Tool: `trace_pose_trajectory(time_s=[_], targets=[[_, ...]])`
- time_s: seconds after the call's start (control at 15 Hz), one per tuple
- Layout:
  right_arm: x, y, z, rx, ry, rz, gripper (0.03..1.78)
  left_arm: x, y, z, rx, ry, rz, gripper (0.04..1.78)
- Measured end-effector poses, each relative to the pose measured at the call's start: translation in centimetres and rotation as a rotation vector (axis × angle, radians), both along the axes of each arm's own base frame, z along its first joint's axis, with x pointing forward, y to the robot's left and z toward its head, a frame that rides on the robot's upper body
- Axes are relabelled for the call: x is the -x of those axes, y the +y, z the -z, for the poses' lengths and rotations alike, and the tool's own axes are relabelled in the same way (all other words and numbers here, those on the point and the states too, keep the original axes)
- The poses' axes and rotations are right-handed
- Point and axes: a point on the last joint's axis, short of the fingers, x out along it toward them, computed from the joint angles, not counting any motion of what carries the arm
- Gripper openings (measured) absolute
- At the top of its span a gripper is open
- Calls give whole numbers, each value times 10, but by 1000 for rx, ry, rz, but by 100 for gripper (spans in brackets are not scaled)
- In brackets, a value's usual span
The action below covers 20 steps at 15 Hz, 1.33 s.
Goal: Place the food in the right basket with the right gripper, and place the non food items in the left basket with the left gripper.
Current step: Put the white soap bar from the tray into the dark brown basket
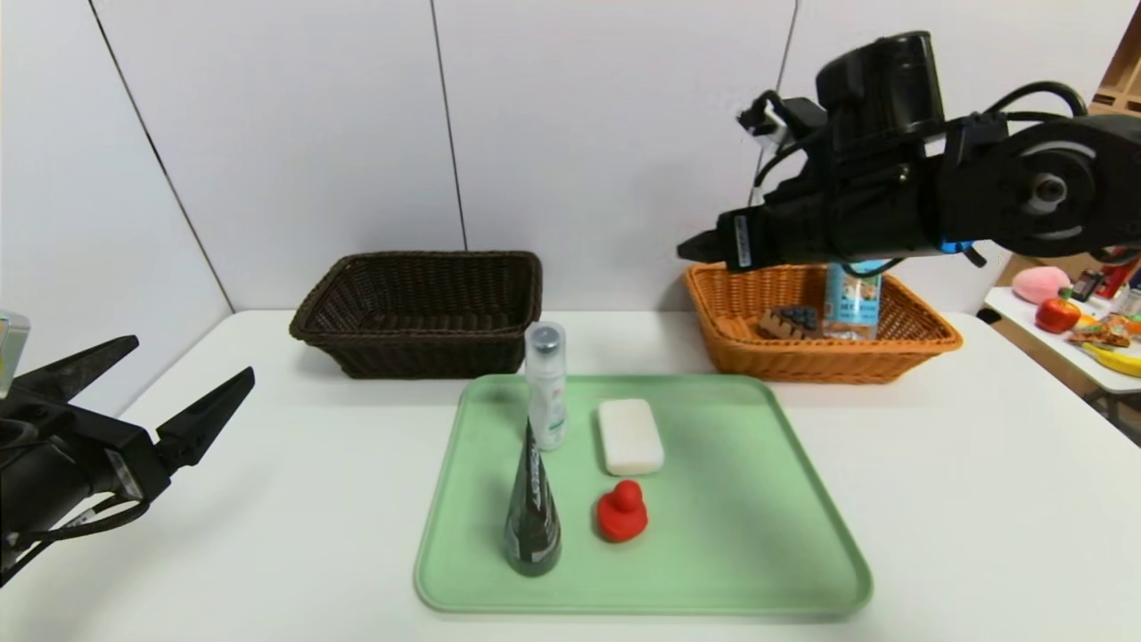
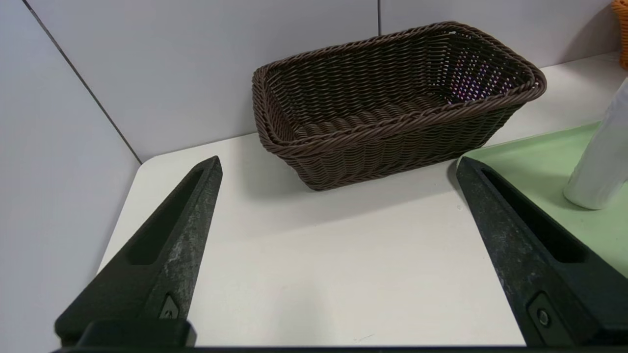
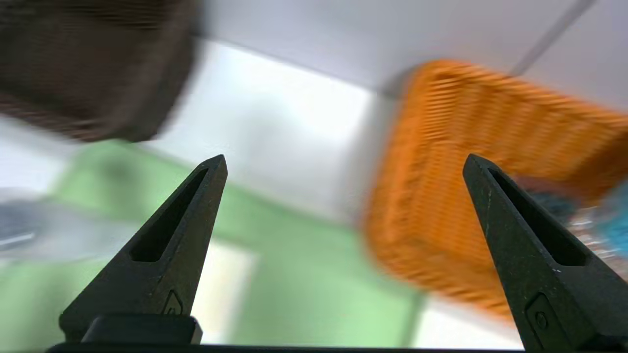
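Right gripper [image 1: 704, 248] raised, left gripper [image 1: 192, 379] raised about as high (both spread wide).

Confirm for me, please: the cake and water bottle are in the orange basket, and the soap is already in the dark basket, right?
Not quite. The head view shows the soap on the green tray, and the dark basket holds nothing. The cake and water bottle are indeed in the orange basket.

This is looking like a robot test lab. A plain white bench [image 1: 936, 499] is sitting against bare grey wall panels [image 1: 615, 134], and a side table [image 1: 1061, 352] (off to the right) is holding toy fruit [image 1: 1057, 314] for practice.
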Motion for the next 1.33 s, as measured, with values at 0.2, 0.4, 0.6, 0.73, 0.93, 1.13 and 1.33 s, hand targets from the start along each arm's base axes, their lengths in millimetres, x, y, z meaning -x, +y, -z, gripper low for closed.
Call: trace_pose_trajectory(time_s=[0.2,0.4,0.6,0.73,0.93,1.13,1.33], targets=[[30,32,-8,-78,129,-34,167,1,0,0,-5,-3,-1,169],[34,49,7,-98,235,-27,168,1,0,0,-10,-5,-3,169],[29,56,27,-74,306,-12,169,2,0,1,-10,-1,-4,169],[27,60,44,-43,348,-8,169,2,0,1,-10,1,-4,169],[29,69,65,-8,406,-10,169,3,0,3,-10,5,-3,169],[32,77,83,49,436,0,169,3,0,4,-10,9,-4,169],[35,85,99,89,460,-5,169,6,0,5,-10,9,-3,169]])
